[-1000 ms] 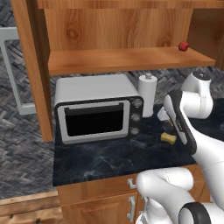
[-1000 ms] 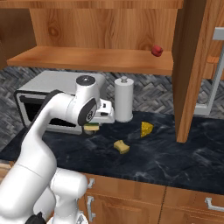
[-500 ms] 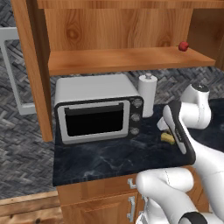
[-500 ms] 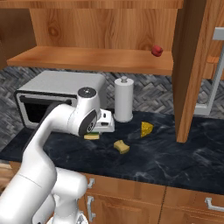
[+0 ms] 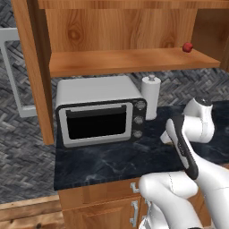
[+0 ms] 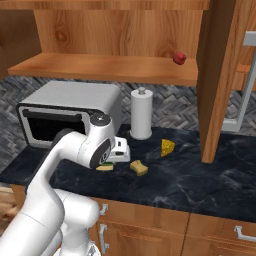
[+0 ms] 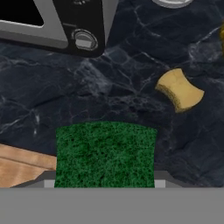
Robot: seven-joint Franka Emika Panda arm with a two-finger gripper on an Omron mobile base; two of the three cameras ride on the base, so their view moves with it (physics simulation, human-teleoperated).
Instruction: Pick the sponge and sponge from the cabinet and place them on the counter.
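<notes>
Black-blue marbled counter (image 6: 200,175) carries microwave (image 5: 100,114), paper towel roll (image 6: 141,115), cheese wedge (image 6: 167,147), olive-yellow sponge (image 6: 139,167). Open wooden cabinet (image 6: 110,67) above: shelf holds red fruit (image 6: 179,58). Gripper (image 6: 111,162) low over counter beside microwave, clamped on green-topped sponge (image 7: 105,155), near olive one.

Two sponges (image 6: 139,167) (image 7: 105,154), one microwave (image 6: 70,110), one paper-towel roll (image 6: 141,117), one cheese wedge (image 6: 167,147), one red fruit (image 6: 179,58).

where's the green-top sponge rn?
Green-topped sponge sits low over the counter at the gripper, left of the olive sponge, in front of the microwave.
</notes>
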